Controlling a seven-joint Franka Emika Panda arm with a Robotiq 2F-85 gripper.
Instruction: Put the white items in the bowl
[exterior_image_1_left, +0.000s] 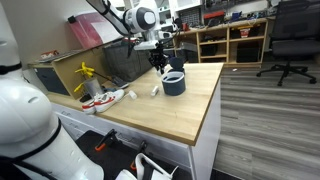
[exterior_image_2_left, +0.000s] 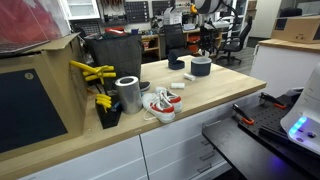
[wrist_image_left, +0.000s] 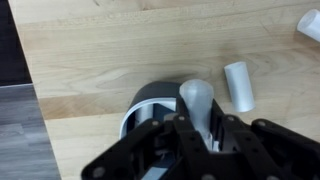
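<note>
a light wooden worktop in a workshop. the robot's gripper hangs over a small, deep, dark blue-grey bowl, which stands toward one end of the worktop in both exterior views. in the wrist view the jaws are drawn in close on a stubby white piece. it sticks out from between them, above the bowl's edge. a second white piece lies on bare wood just beside the bowl, not touching it. a third white piece lies farther off, partly cut off at the picture's corner. in an exterior view a red-and-white shoe lies well apart from the bowl, just beside a metal can and near yellow tools.
</note>
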